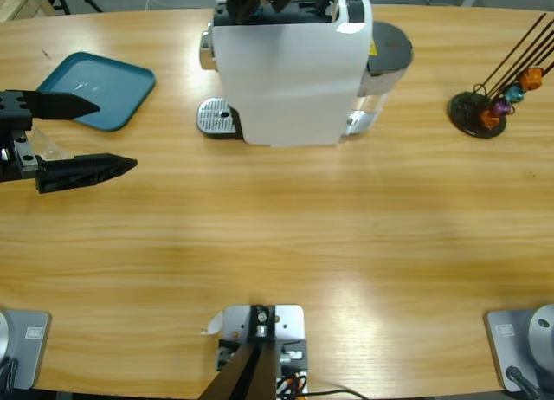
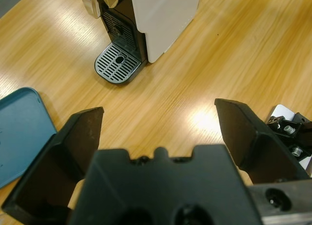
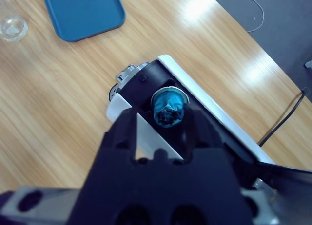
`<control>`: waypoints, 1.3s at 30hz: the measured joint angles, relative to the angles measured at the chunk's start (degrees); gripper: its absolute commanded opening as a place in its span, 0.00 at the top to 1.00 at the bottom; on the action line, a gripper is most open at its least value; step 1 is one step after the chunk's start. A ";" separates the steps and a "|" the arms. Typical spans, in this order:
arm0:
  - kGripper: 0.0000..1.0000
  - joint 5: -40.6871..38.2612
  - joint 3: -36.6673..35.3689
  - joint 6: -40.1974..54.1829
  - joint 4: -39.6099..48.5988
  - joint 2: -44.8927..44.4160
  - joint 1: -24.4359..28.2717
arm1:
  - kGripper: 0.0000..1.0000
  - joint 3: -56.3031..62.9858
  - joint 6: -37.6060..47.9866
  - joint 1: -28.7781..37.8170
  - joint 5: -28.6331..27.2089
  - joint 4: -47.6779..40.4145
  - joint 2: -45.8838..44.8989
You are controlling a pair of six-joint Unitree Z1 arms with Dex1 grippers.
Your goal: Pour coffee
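Worktop of pale wood, long, lit from above.

1. Left end effector: spread wide, holding nothing.
2. Blue tray: just beyond the left end effector's far jaw, bare.
3. Clear glass: beside the tray, close to the left end effector. No coffee can be made out in it (none shows anywhere yet). Judged light, rigid, slick-walled and breakable. Best taken around the wall at mid height with a modest squeeze and kept upright, since any liquid in it will slosh.
4. Coffee machine: white body, well ahead of the left end effector, with a drip grate at its foot.
5. Right end effector: directly over the machine's top, a teal capsule at its tips, just above the loading slot. Whether it grips the capsule cannot be told.
6. Capsule rack: well off to the side of the right end effector, coloured capsules hanging.
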 measured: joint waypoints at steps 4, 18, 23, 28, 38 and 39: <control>0.01 0.00 0.05 0.00 0.00 0.00 0.00 | 0.95 0.00 0.04 0.00 0.00 -0.11 0.00; 0.01 0.00 0.43 -0.11 0.00 0.00 0.00 | 0.75 -0.32 2.19 0.00 -0.01 0.28 0.21; 0.01 0.00 0.51 -0.18 -0.01 0.00 0.00 | 0.64 -0.65 2.67 0.00 -0.01 0.76 0.68; 0.01 0.00 0.51 -0.18 -0.01 0.00 0.00 | 0.68 -0.66 2.67 0.00 -0.01 0.85 1.17; 0.01 0.00 0.52 -0.18 -0.01 0.00 0.00 | 0.80 -0.69 2.72 0.04 -0.69 1.41 1.42; 0.01 0.00 0.52 -0.18 -0.01 0.00 0.00 | 0.89 -0.72 2.72 0.07 -0.75 1.42 1.42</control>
